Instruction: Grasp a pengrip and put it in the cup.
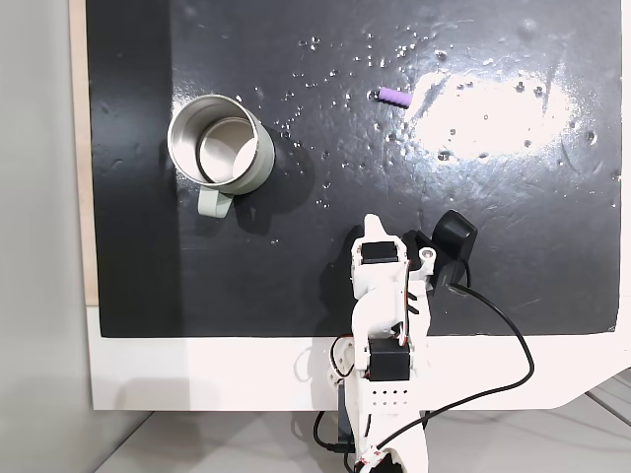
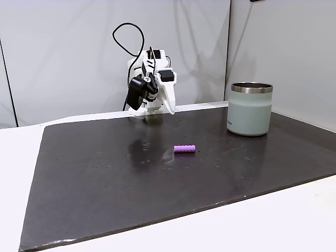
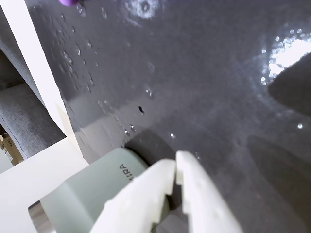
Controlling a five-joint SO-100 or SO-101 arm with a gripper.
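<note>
The pengrip (image 1: 394,96) is a small purple tube lying on its side on the black mat, also in the other fixed view (image 2: 184,148); its end peeks in at the top edge of the wrist view (image 3: 70,2). The cup (image 1: 219,148) is a pale grey-green mug standing upright with its pale handle toward the arm, seen from the side (image 2: 250,108) and behind the fingers (image 3: 87,189). My gripper (image 1: 373,227) is folded back near the arm's base, far from both. Its white fingertips (image 3: 167,167) meet with nothing between them, so it is shut.
A black mat (image 1: 493,256) covers most of a white table (image 1: 197,374). Small droplets speckle the mat around the pengrip. The arm's base and black cables (image 1: 493,325) sit at the mat's near edge. A wall (image 2: 63,52) stands behind the arm.
</note>
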